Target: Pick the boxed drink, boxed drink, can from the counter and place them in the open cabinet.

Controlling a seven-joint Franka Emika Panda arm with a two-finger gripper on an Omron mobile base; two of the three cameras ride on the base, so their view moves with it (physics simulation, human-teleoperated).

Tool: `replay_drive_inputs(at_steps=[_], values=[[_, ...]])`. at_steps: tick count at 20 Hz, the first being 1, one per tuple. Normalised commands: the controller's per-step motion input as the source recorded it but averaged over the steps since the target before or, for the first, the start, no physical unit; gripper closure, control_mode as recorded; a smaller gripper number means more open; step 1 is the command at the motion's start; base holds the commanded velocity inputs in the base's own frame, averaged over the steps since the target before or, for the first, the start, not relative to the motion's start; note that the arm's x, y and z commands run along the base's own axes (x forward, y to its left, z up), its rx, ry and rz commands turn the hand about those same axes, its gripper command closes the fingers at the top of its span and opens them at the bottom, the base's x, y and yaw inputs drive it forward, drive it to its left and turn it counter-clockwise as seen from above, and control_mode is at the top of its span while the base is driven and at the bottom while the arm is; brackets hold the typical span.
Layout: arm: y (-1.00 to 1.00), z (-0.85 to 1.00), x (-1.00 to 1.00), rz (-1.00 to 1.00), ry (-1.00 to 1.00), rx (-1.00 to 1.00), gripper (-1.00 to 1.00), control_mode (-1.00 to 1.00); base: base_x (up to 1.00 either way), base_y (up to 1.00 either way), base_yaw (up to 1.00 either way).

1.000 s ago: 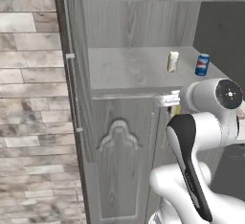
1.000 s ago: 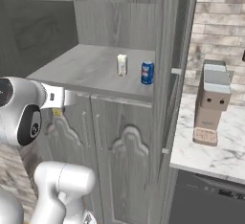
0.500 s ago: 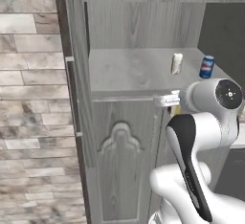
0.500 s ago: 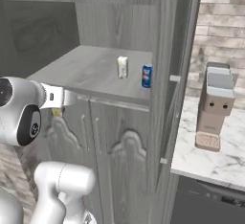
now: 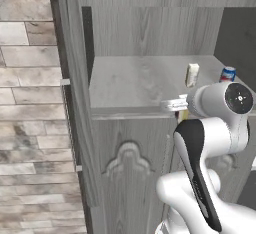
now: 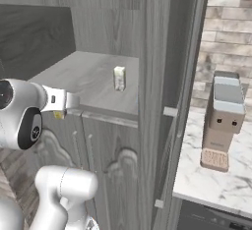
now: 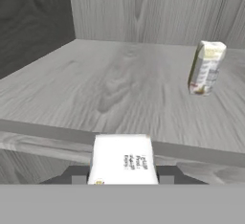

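Note:
My gripper (image 7: 122, 175) is shut on a boxed drink (image 7: 123, 161), a cream-white carton whose top shows between the dark fingers (image 7: 78, 175). It hangs just in front of the shelf edge of the open cabinet (image 5: 135, 80), at shelf height. From the base, the gripper (image 5: 173, 105) sits at the shelf's front lip with the carton's yellowish side (image 5: 184, 114) below it. Another boxed drink (image 5: 192, 74) stands upright on the shelf, with the blue can (image 5: 228, 74) to its right. That carton (image 6: 118, 78) (image 7: 205, 68) stands well past my gripper (image 6: 66, 101). The counter is in view to the right.
The cabinet's side wall (image 6: 157, 76) and its open door (image 5: 75, 103) flank the niche. A brown and grey coffee machine (image 6: 221, 121) stands on a white veined worktop (image 6: 206, 187) to the right. A brick wall (image 5: 30, 103) lies to the left.
Both base views have shifted and the cabinet looms larger, so the base has moved. The can has slipped behind the cabinet wall in the right base view. The gripper still holds its carton.

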Motion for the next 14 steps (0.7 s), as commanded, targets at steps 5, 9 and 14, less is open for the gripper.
replay_drive_inputs(at_steps=[5, 9, 14], values=[[0.0, 0.0, 0.0, 0.0, 0.0, 0.0, 1.0, 1.0, 0.28, -0.02, 0.0], [0.0, 0.0, 0.0, 0.01, -0.01, 0.0, 1.0, -1.0, 0.01, 0.0, 0.0], [0.0, 0.0, 0.0, 0.01, 0.0, 0.0, 1.0, -1.0, 0.0, 0.0, 0.0]])
